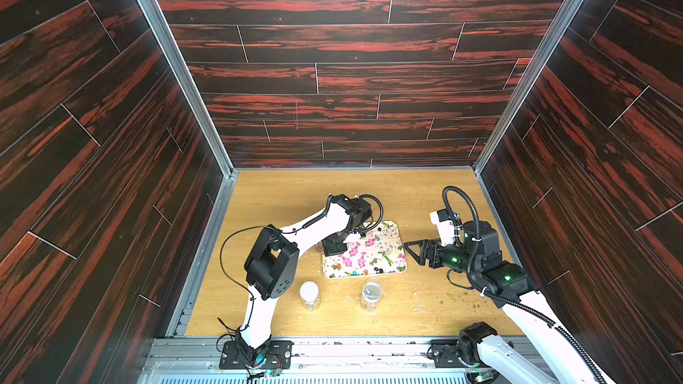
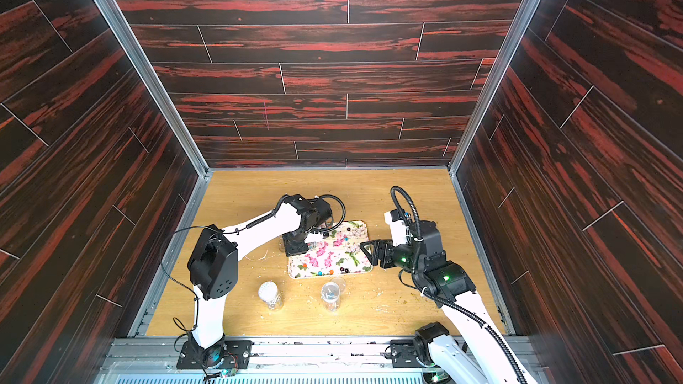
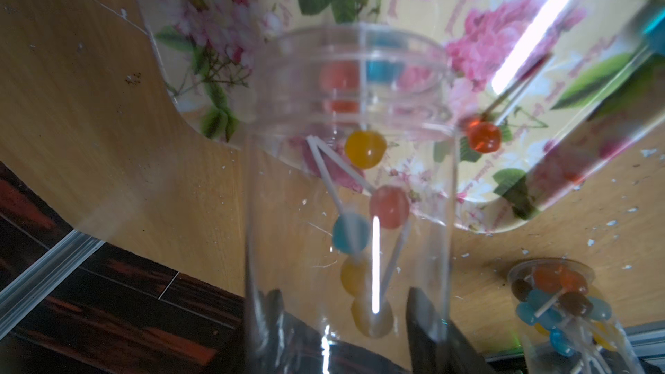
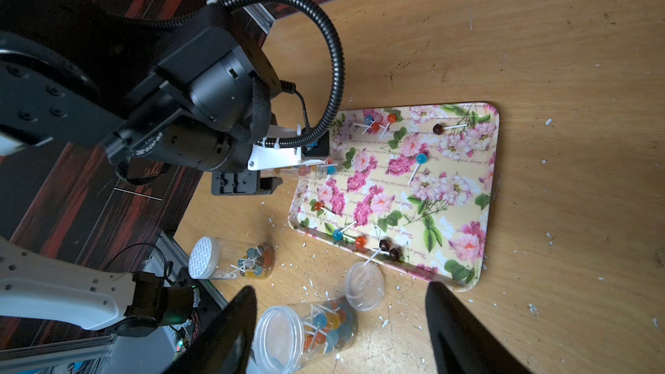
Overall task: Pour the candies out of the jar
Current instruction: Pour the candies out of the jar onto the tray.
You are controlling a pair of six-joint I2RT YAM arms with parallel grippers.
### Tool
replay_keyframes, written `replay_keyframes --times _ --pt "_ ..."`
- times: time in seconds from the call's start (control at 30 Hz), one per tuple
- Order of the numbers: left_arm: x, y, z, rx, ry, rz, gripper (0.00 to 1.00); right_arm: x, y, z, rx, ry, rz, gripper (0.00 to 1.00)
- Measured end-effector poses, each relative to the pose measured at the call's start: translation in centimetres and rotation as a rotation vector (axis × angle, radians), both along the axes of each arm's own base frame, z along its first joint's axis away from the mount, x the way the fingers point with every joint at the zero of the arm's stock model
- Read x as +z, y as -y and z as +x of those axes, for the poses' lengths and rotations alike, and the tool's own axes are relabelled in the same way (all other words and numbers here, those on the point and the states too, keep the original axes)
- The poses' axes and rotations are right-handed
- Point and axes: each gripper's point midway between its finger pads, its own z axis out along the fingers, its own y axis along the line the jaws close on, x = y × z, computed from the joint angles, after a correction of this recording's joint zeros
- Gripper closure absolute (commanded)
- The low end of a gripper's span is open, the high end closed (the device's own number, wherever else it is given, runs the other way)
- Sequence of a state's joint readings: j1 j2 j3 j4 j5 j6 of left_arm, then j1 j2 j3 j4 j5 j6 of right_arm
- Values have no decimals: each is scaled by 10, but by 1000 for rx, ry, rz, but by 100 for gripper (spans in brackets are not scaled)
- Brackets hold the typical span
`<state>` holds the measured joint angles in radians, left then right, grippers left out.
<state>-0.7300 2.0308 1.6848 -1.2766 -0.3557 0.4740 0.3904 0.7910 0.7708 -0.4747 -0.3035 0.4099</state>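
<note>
Left gripper (image 3: 347,318): I have it clamped round the clear plastic jar (image 3: 349,181), lower centre of frame.
Jar mouth: tipped over the floral tray (image 4: 493,160) edge.
Candies (image 3: 365,149): ball lollipops; several inside, others on tray.
Handling: I judge it light, slick, squeezable; sticks may jam; hold mid-body.
Right gripper (image 1: 414,252): fingers spread, empty, right of tray.

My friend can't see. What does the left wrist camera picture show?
The left gripper grips a clear jar, its mouth pointing at a flowered tray, with several candies on white sticks inside. One orange candy lies on the tray, and another jar of candies sits on the wooden table.
</note>
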Motion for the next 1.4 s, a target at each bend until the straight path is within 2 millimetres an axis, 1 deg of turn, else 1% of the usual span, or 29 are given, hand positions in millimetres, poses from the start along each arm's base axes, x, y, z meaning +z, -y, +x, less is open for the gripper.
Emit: replay_keyframes --times 0.37,0.57,0.77,0.97,1.13,1.2,1.3,1.4 --pt "-1 -7 -1 -18 2 68 54 -3 1 -2 -1 -4 -1 24" --pt "-2 -7 -4 -9 -11 63 56 -3 1 -2 -1 -7 -1 24" --pt "-1 -8 -3 -8 -2 69 55 -6 0 0 -3 -19 -5 24" --pt "-5 -8 -6 7 -9 66 56 -6 0 0 -13 -27 4 24" --pt "-1 -1 1 12 23 33 55 -5 0 1 -17 -28 8 24" --pt "-5 5 1 18 28 8 55 -6 1 2 -20 -28 7 24" --pt "-11 5 -2 12 29 18 55 -6 -1 4 -18 -29 10 24" --pt "-11 6 -2 7 34 17 54 -11 -4 7 -12 -51 8 24"
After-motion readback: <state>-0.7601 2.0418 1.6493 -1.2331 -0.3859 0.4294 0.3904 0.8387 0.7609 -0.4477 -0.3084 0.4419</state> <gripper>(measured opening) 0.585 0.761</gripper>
